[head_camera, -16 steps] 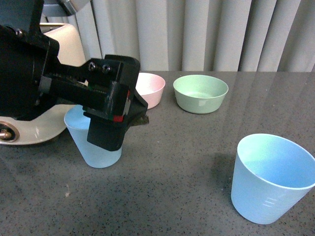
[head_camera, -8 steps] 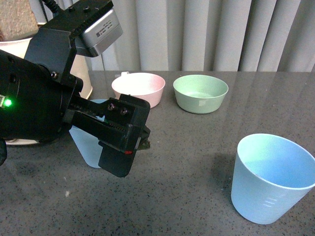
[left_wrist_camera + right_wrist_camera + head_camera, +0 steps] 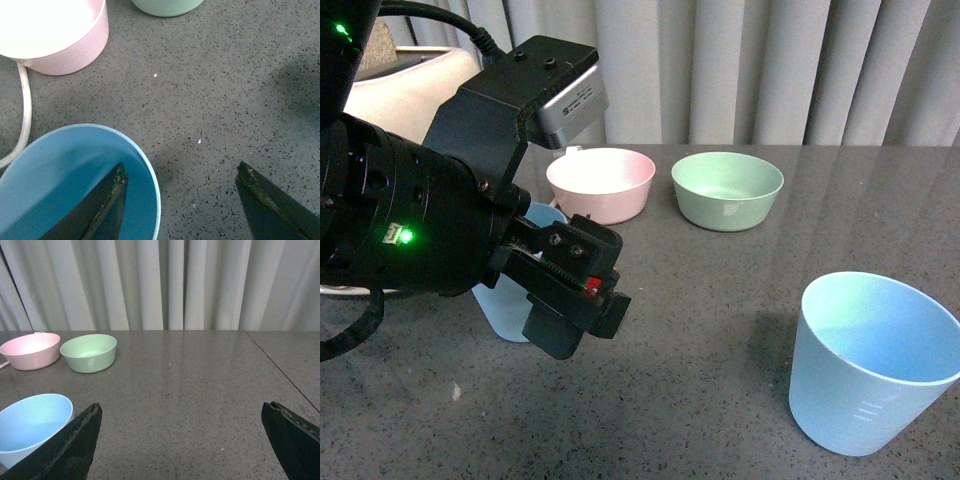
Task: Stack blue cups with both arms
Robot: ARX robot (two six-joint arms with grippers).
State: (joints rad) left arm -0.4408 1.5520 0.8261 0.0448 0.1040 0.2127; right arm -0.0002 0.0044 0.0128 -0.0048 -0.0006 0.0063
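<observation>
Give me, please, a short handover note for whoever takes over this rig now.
Left gripper: open, one finger inside the left blue cup, one outside its rim; not clamped.
Right gripper: open, empty, apart from the right blue cup.
Both cups stand upright on the table, apart.
Done: nothing stacked.
To do: grip the left cup, lift it, nest the two cups.

Left hand (image 3: pixel 181 170) swung lower, 1 finger (image 3: pixel 102 207) apparently inside blue cup (image 3: pixel 55 165)
</observation>
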